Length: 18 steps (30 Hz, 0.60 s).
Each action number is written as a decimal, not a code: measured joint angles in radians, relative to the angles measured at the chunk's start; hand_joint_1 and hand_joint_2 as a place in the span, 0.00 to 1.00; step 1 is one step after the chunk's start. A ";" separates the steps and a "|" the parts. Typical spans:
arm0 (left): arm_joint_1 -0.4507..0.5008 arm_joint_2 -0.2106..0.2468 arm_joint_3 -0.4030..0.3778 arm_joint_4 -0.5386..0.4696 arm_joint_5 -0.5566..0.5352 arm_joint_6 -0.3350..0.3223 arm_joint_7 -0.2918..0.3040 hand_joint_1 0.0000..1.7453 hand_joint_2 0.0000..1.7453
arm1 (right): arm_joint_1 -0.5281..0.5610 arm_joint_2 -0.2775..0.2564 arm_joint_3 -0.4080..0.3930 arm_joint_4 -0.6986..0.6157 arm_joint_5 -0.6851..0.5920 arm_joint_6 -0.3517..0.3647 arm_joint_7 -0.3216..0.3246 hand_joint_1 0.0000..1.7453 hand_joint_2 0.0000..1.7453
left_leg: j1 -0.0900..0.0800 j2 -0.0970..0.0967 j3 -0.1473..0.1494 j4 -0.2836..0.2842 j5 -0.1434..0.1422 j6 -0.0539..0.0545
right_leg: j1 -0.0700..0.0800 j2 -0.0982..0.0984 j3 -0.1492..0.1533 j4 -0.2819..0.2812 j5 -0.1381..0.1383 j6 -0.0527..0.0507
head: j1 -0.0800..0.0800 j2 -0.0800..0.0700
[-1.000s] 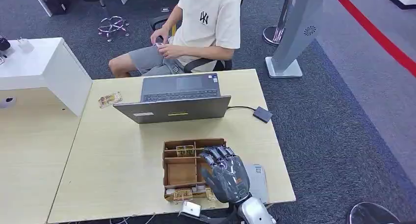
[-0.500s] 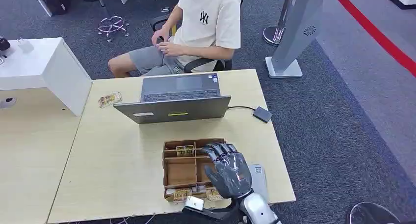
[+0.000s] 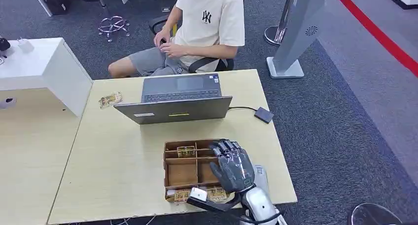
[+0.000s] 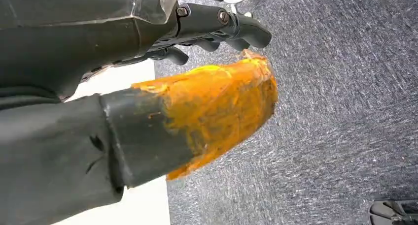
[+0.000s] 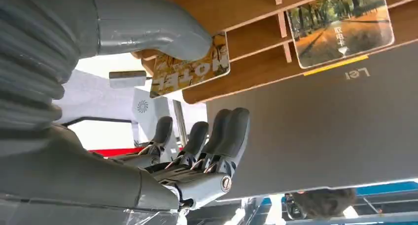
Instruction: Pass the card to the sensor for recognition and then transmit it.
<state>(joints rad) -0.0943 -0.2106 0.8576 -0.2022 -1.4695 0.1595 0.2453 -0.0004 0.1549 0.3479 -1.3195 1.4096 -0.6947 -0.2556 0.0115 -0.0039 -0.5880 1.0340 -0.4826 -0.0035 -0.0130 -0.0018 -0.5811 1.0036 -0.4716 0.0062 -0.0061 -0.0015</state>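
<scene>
I've got my right hand (image 3: pixel 233 167) hovering over the wooden card box (image 3: pixel 182 173) at the desk's (image 3: pixel 113 166) near edge, fingers spread, grasping nothing — lined up, I'd say, to pick a card. The nearest card (image 5: pixel 190 66) reads "Hotel" and sits just beside my thumb (image 5: pixel 148 25). Laptop (image 3: pixel 175 109) lid shows "Lei". Left hand (image 4: pixel 148 107) hangs over carpet, open and empty.

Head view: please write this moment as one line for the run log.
right hand: open, over card box | cards: in box | left hand: holds nothing | laptop: behind box
</scene>
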 joint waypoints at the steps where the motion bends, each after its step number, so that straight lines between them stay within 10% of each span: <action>1: 0.000 0.000 0.000 0.000 -0.002 0.000 0.000 0.00 0.00 | -0.001 0.000 -0.002 0.003 0.000 0.000 0.002 0.46 1.00 | 0.000 0.000 0.000 0.000 0.000 0.000 | 0.000 0.000 0.000 0.000 0.000 0.000 | 0.000 0.000; 6: 0.000 0.001 0.000 0.000 -0.005 0.000 0.000 0.00 0.00 | -0.012 0.000 -0.014 0.034 0.000 0.000 0.005 0.50 1.00 | 0.000 0.000 0.000 0.000 0.000 0.000 | 0.000 0.000 0.000 0.000 0.000 0.000 | 0.000 0.000; 11: 0.000 0.002 0.002 0.000 -0.005 0.000 0.000 0.00 0.00 | -0.019 0.000 -0.022 0.057 0.006 0.000 0.014 0.98 1.00 | 0.000 0.000 0.000 0.000 0.000 0.000 | 0.000 0.000 0.000 0.000 0.000 0.000 | 0.000 0.000; 18: 0.000 0.003 0.013 0.000 -0.006 0.000 0.000 0.00 0.00 | -0.024 0.000 -0.033 0.070 0.003 -0.001 0.019 1.00 1.00 | 0.000 0.000 0.000 0.000 0.000 0.000 | 0.000 0.000 0.000 0.000 0.000 0.000 | 0.000 0.000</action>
<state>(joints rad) -0.0944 -0.2079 0.8709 -0.2022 -1.4756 0.1591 0.2449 -0.0243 0.1549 0.3151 -1.2497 1.4122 -0.6954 -0.2361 0.0115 -0.0039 -0.5879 1.0340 -0.4826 -0.0035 -0.0130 -0.0018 -0.5811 1.0036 -0.4716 0.0062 -0.0061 -0.0015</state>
